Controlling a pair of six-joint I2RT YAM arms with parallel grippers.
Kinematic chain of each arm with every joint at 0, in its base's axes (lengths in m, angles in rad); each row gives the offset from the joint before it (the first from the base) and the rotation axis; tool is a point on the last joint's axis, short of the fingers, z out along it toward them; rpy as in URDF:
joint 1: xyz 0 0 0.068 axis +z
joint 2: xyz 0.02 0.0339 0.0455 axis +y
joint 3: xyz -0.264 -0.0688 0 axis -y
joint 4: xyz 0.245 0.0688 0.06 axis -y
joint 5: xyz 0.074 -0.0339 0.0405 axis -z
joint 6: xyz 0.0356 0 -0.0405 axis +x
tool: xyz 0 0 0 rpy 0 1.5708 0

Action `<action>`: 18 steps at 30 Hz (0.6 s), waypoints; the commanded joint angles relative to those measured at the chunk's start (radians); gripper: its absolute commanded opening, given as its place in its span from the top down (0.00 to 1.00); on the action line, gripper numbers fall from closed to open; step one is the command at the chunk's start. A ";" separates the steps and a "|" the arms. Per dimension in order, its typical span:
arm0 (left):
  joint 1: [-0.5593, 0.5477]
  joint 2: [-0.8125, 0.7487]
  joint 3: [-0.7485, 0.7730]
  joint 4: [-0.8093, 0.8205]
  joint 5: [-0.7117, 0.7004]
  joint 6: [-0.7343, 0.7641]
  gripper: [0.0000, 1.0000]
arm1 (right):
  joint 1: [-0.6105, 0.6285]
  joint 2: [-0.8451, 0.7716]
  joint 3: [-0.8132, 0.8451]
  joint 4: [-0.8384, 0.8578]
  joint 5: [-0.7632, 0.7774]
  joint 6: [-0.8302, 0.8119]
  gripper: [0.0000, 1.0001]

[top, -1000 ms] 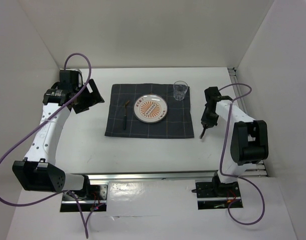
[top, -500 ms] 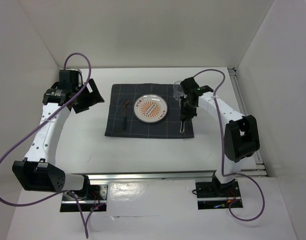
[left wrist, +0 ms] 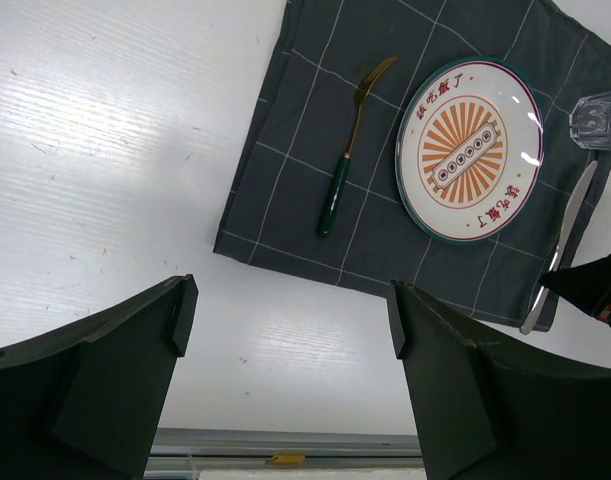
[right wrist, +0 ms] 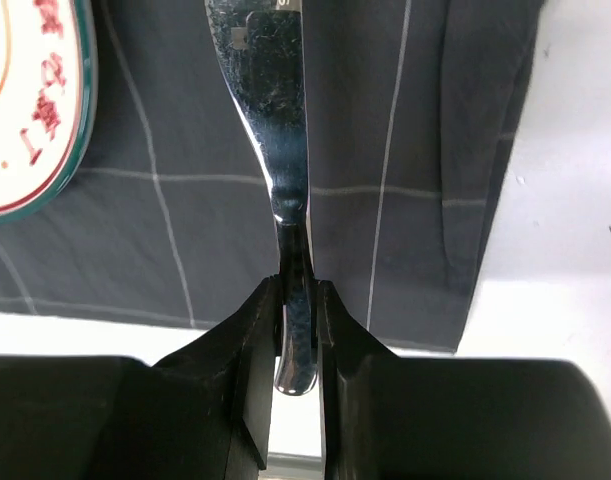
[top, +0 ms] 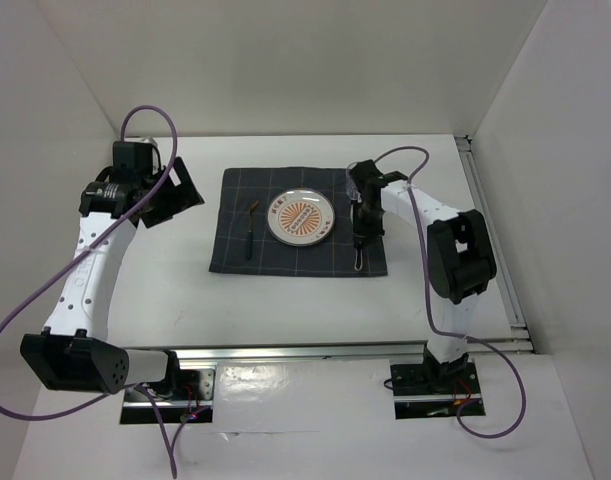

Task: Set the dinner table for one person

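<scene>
Black right gripper [right wrist: 297,300] extended, pinching knife [right wrist: 270,100].

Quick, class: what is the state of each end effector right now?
Left end effector: open, empty.
Right end effector: closed, holding the knife by its handle.

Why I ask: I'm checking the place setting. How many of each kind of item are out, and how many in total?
Cloth mat: 1
Plate: 1
Fork: 1
Knife: 1
Glass: 1
Total: 5
</scene>
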 commanded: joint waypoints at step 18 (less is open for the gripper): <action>-0.004 -0.004 0.009 0.001 0.000 0.014 0.04 | -0.034 0.129 0.095 0.098 0.025 0.005 0.94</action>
